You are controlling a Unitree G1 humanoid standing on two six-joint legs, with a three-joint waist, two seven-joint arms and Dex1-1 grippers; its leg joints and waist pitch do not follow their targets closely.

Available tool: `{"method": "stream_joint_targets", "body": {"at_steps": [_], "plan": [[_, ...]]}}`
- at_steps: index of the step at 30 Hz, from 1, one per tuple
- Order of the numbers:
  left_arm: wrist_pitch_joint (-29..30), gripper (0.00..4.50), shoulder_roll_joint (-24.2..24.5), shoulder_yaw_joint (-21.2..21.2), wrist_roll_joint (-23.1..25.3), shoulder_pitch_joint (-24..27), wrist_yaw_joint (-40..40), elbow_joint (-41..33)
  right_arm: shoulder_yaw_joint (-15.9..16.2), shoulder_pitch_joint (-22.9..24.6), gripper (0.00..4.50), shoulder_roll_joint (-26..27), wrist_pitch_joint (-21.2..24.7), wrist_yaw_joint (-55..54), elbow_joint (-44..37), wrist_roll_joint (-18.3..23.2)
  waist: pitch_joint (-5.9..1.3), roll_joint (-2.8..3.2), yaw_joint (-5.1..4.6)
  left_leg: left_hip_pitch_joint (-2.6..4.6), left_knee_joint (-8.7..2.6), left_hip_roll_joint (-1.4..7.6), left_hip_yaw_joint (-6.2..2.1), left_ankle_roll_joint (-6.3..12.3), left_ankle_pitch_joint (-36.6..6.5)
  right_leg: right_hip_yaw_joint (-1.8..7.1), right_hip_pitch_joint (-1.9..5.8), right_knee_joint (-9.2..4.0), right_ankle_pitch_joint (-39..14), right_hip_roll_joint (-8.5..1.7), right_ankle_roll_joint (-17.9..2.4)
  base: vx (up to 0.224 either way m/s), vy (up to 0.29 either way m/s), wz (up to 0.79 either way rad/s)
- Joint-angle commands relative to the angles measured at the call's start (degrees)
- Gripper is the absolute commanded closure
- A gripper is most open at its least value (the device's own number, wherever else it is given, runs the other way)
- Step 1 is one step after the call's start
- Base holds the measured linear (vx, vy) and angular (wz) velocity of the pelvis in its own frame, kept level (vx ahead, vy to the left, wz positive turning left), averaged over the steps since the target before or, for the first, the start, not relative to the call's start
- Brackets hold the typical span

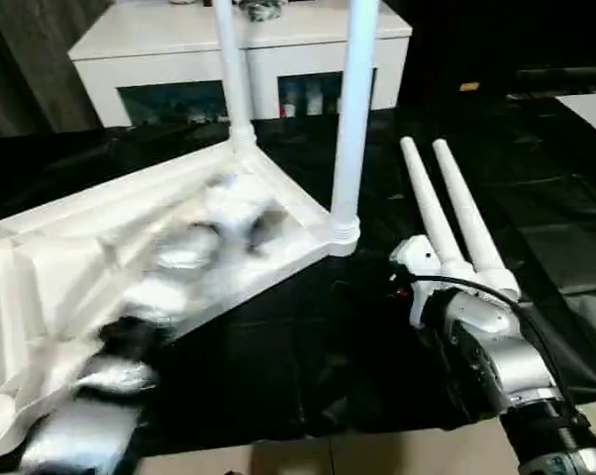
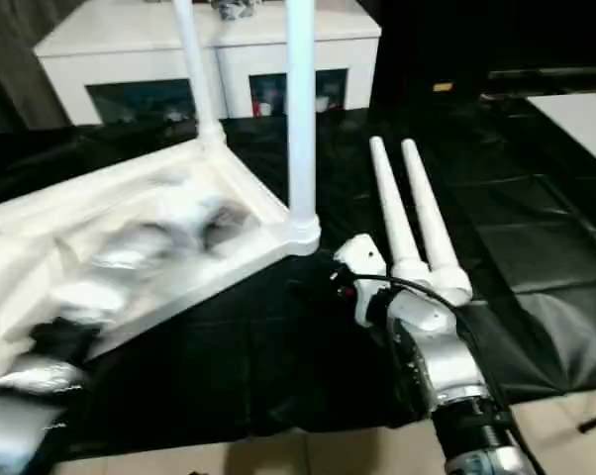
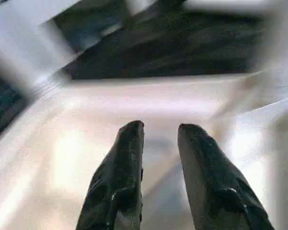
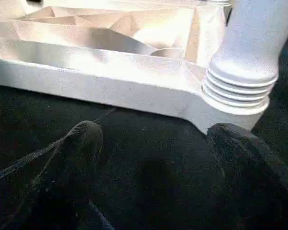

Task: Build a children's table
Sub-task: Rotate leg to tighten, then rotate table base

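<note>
From the head views we can read no brand or writing on anything; the work lies on a black sheet [image 1: 308, 366] spread over a work table, with a strip of pale floor [image 1: 308, 457] showing at the near edge. The children's table [image 1: 130, 247] lies upside down on the sheet at the left, ribs up, with two legs [image 1: 352, 119] standing upright in its far corner sockets. Two loose legs [image 1: 451, 213] lie side by side on the sheet to the right, just beyond our right forearm [image 1: 496, 356]. Behind stands a white cabinet [image 1: 244, 54] with dark glass doors. Our left arm [image 1: 159, 297] reaches over the tabletop's underside, blurred. In the left wrist view the left pincer [image 3: 160, 139] hangs over the ribbed white underside with its fingers a small gap apart, pinching nothing. In the right wrist view the right pincer [image 4: 153, 132] is spread wide just above the black sheet, near the table's corner socket [image 4: 239, 91], where a leg's ringed base sits; nothing lies between its fingers.
</note>
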Motion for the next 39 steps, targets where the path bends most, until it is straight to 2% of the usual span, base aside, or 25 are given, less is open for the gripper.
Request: {"method": "stream_joint_targets", "body": {"at_steps": [1,2,3,4,5,7,8,10,11,12,13,14,15,16,20,23,24,27,29,31,32,33,35,37,39], "plan": [[2.33,2.76,2.99,3.95,0.45,0.61,3.36,-1.19,0.81,-0.34,0.63,0.70,0.46,-0.42,-0.24,-0.15,-3.91,-0.60,0.26,0.79,-4.11,2.74,-1.04,4.71,-10.15,2.08,2.87,-3.52,-6.99,-3.04,-13.64,0.000,0.000,0.00],[3.17,2.76,5.37,5.91,1.29,1.27,5.59,-1.32,0.91,-0.62,0.63,1.07,0.56,-0.77,-0.13,-0.22,-3.83,-0.47,0.23,0.87,-4.28,2.70,-1.13,3.99,-10.78,2.05,2.79,-3.55,-7.68,-2.96,-13.12,0.000,0.000,0.00],[3.97,2.67,10.19,9.29,2.96,2.59,9.95,-0.92,0.77,-1.06,0.63,1.88,0.95,-1.24,0.09,0.13,-3.77,-1.31,0.08,0.88,-4.32,2.67,-1.08,3.75,-11.14,2.11,2.73,-3.58,-7.61,-2.90,-12.84,0.000,0.000,0.00],[4.18,2.51,11.33,10.38,3.20,2.90,11.19,-0.70,0.75,-1.16,0.63,2.11,1.04,-1.37,0.24,0.20,-3.79,-0.93,0.15,0.92,-4.38,2.66,-1.22,3.42,-11.15,2.09,2.77,-3.36,-7.78,-2.93,-12.78,0.000,0.000,0.00],[5.22,2.41,14.07,12.96,3.90,3.93,13.69,-0.81,0.74,-1.42,0.63,2.72,1.29,-1.73,0.80,0.32,-3.74,-0.92,0.17,1.07,-4.48,2.75,-1.24,3.05,-10.98,2.14,2.58,-3.36,-7.73,-2.89,-12.59,0.000,0.000,0.00],[6.22,2.37,16.17,14.10,4.51,4.96,14.08,-0.93,0.97,-1.59,0.63,3.16,1.19,-1.86,1.41,0.18,-3.73,-0.70,0.24,1.37,-4.57,2.86,-1.25,2.27,-11.14,2.16,2.28,-3.23,-6.55,-2.75,-12.69,0.000,0.000,0.00],[7.73,2.37,18.28,15.19,5.21,6.50,13.92,-1.46,1.48,-1.72,0.63,3.58,0.90,-1.95,2.14,-0.24,-3.69,-0.97,0.27,1.42,-4.68,2.86,-1.18,1.91,-11.11,2.20,2.23,-3.21,-5.41,-2.68,-12.89,0.000,0.000,0.00],[9.87,2.09,21.10,16.61,5.73,8.88,13.47,-1.71,2.12,-1.98,0.63,4.20,0.47,-2.27,3.20,-0.96,-3.63,-0.82,0.59,1.60,-4.76,2.82,-1.05,1.39,-11.90,2.30,2.01,-3.19,-4.94,-2.72,-13.11,0.000,0.000,0.00],[9.87,1.97,21.10,16.61,5.73,8.88,13.47,-1.71,2.12,-1.98,0.63,4.20,0.47,-2.27,3.20,-0.96,-3.65,-1.03,0.87,1.84,-4.75,2.87,-1.00,1.13,-12.24,2.32,1.86,-3.24,-4.97,-2.73,-13.16,0.000,0.000,0.00],[12.34,1.96,24.58,18.28,5.36,11.94,12.93,-0.50,2.29,-2.95,0.63,5.09,0.36,-4.16,5.02,-2.04,-3.54,-1.02,1.32,1.67,-4.91,2.87,-1.07,0.31,-13.53,2.45,1.82,-3.08,-5.95,-2.98,-13.05,0.000,0.000,0.00],[12.59,1.96,25.42,18.49,5.39,12.61,13.02,0.09,2.13,-3.17,0.63,5.33,0.32,-4.66,5.38,-2.09,-3.37,-1.57,1.18,1.38,-5.16,2.77,-1.07,0.14,-14.07,2.45,1.94,-3.21,-7.05,-2.91,-12.72,0.000,0.000,0.00],[12.63,1.91,25.54,18.52,5.40,12.71,13.07,0.16,2.11,-3.21,0.63,5.37,0.32,-4.74,5.43,-2.09,-3.36,-1.20,1.40,1.62,-5.29,2.75,-1.16,-0.66,-15.74,2.55,1.78,-3.39,-9.13,-3.04,-11.90,0.000,0.000,0.00],[13.65,1.91,27.26,18.33,5.77,14.75,13.16,1.46,1.82,-3.72,0.63,5.89,0.22,-5.98,6.40,-2.35,-3.28,-1.24,1.52,1.99,-5.42,2.86,-1.21,-1.61,-17.56,2.65,1.47,-3.62,-10.15,-3.03,-11.44,0.000,0.000,0.00],[14.17,1.63,27.88,18.07,6.03,15.72,12.93,2.03,1.77,-3.89,0.63,6.07,0.19,-6.49,6.80,-2.55,-3.22,-1.22,1.61,1.93,-5.60,2.83,-1.31,-2.37,-18.76,2.68,1.53,-3.64,-10.51,-3.01,-10.97,0.000,0.000,0.00],[16.33,1.54,28.39,17.29,6.83,18.60,11.01,2.13,1.91,-4.45,0.63,6.51,-0.31,-7.39,8.11,-3.27,-3.28,-1.43,1.97,2.24,-5.73,2.90,-1.33,-3.73,-19.90,2.80,1.32,-3.58,-8.72,-3.05,-10.82,0.000,0.000,0.00],[17.37,1.45,28.88,16.50,7.59,20.27,9.98,2.04,2.10,-4.93,0.63,6.90,-0.73,-7.61,8.98,-3.53,-3.36,-1.48,2.15,2.08,-5.74,2.89,-1.39,-3.72,-19.27,2.80,1.54,-3.37,-6.86,-3.09,-11.02,0.000,0.000,0.00],[18.23,1.20,28.73,15.88,6.72,21.05,8.49,1.90,2.33,-5.30,0.63,7.19,-1.01,-7.83,9.65,-3.59,-3.38,-1.58,2.17,2.03,-5.73,2.85,-1.41,-3.56,-19.02,2.79,1.68,-3.32,-6.39,-3.16,-11.18,0.000,0.000,0.00],[18.21,1.07,28.67,14.42,5.80,21.98,6.32,1.48,2.65,-5.76,0.63,7.48,-1.50,-8.07,10.57,-3.64,-3.35,-1.71,2.09,1.98,-5.72,2.81,-1.41,-3.47,-19.20,2.84,1.69,-3.38,-7.02,-3.31,-11.45,0.000,0.000,0.00],[18.57,0.72,28.31,13.94,4.81,22.37,4.68,0.68,2.76,-5.99,0.63,7.60,-1.66,-8.19,10.97,-3.67,-3.35,-1.75,2.07,2.02,-5.70,2.84,-1.39,-3.25,-19.15,2.85,1.76,-3.36,-6.75,-3.28,-11.73,0.000,0.000,0.00],[20.02,0.71,28.00,13.40,4.06,23.07,2.53,-0.90,2.73,-6.23,0.63,7.75,-1.89,-8.23,11.44,-3.84,-3.40,-1.65,2.14,2.03,-5.68,2.91,-1.38,-3.21,-18.56,2.85,1.80,-3.24,-5.87,-3.28,-12.01,0.000,0.000,0.00],[21.80,0.66,27.63,11.89,3.41,24.53,-1.13,-3.97,2.68,-6.74,0.63,8.01,-2.28,-8.24,12.36,-4.13,-3.40,-1.55,2.19,2.15,-5.71,2.99,-1.33,-3.32,-18.83,2.83,1.70,-3.27,-6.08,-3.30,-12.17,0.000,0.000,0.00],[24.16,0.38,27.43,10.61,2.80,25.80,-3.99,-7.12,2.62,-7.26,0.63,8.19,-2.62,-8.26,13.21,-4.34,-3.24,-1.44,2.16,2.11,-5.81,3.03,-1.34,-3.51,-19.34,2.82,1.66,-3.34,-6.83,-3.24,-12.29,0.000,0.000,0.00],[26.69,0.30,27.77,9.26,1.57,27.03,-7.38,-10.73,2.52,-7.92,0.63,8.36,-2.90,-8.29,14.24,-4.34,-3.16,-1.56,2.17,2.29,-5.81,2.97,-1.27,-3.76,-20.92,2.92,1.54,-3.48,-8.68,-3.28,-12.43,0.000,0.000,0.00],[27.05,0.13,28.20,8.50,1.40,27.39,-8.66,-11.76,2.50,-8.21,0.63,8.41,-2.99,-8.31,14.67,-4.35,-3.05,-1.36,2.37,2.35,-5.81,2.94,-1.23,-3.70,-21.55,3.05,1.30,-3.70,-10.23,-3.34,-12.24,0.000,0.000,0.00],[27.84,0.05,30.39,5.48,1.10,29.28,-12.95,-15.76,2.70,-8.87,0.63,8.61,-3.62,-8.30,16.14,-4.49,-3.00,-1.27,2.48,2.24,-5.99,2.95,-1.44,-4.00,-22.48,2.99,1.48,-3.78,-11.23,-3.28,-11.58,0.000,0.000,0.00]]}}
